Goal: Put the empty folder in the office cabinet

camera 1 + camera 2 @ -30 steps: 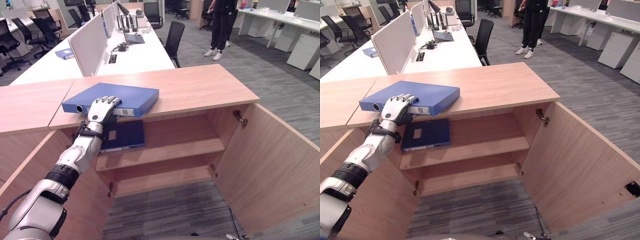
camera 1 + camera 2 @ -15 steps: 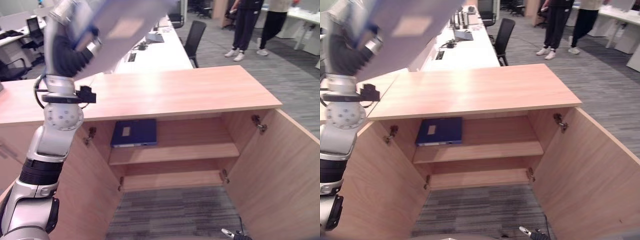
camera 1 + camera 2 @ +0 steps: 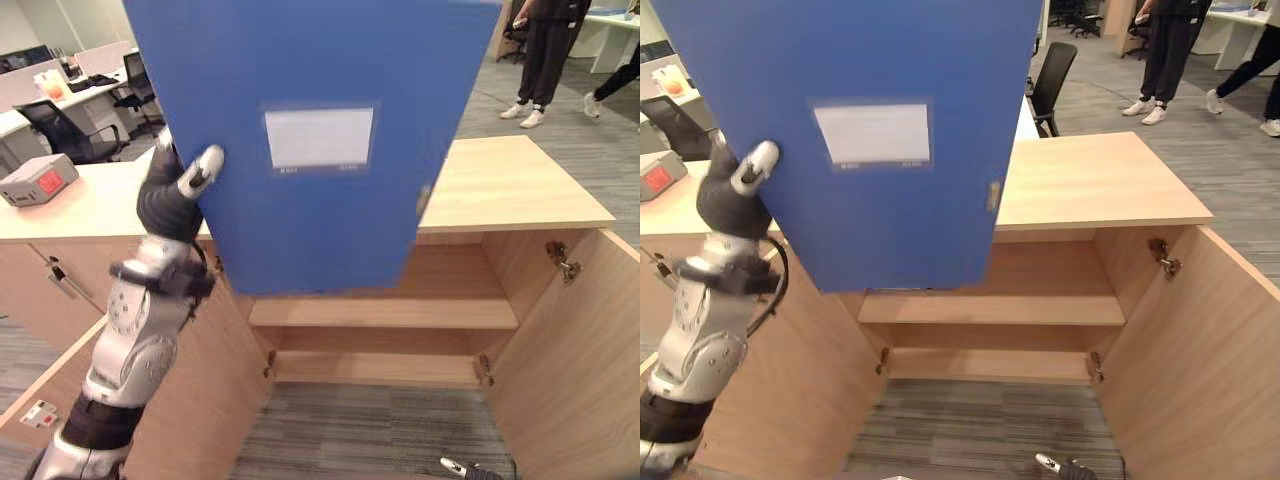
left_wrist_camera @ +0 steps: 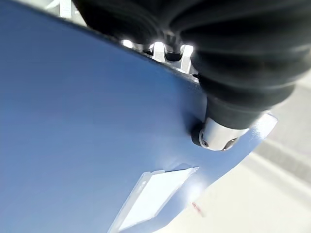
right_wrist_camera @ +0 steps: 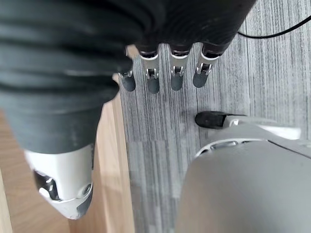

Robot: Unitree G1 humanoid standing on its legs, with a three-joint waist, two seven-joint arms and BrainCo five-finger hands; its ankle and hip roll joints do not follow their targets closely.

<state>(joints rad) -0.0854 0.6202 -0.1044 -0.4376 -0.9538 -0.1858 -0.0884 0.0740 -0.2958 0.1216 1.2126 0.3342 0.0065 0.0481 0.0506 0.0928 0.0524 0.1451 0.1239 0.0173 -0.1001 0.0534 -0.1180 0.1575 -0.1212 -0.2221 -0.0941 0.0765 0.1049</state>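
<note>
The left robot hand [image 3: 178, 192] grips the blue folder [image 3: 320, 60] at its left edge, thumb pressed on the front cover and fingers hidden behind it. The folder is held raised and upright, close to the head camera, label window [image 3: 318, 138] facing the viewer. It hangs above the worktop [image 3: 510, 185] and in front of the cabinet opening. This raised grip likely clears the worktop edge before the folder is lowered to shelf level.

The right robot hand [image 5: 165, 73] hangs low at the robot's side over the carpet, fingers straight and relaxed, holding nothing.

In order of size:
- The office cabinet [image 3: 560, 340] stands with both doors swung wide. This leaves the interior free for insertion.
- The upper shelf [image 3: 400, 312] is partly covered by the folder; its visible part is bare.
- The lower shelf [image 3: 380, 368] is also bare.

Next step, as judged: lower the folder and tilt it flat or edge-on to pass under the worktop.
</note>
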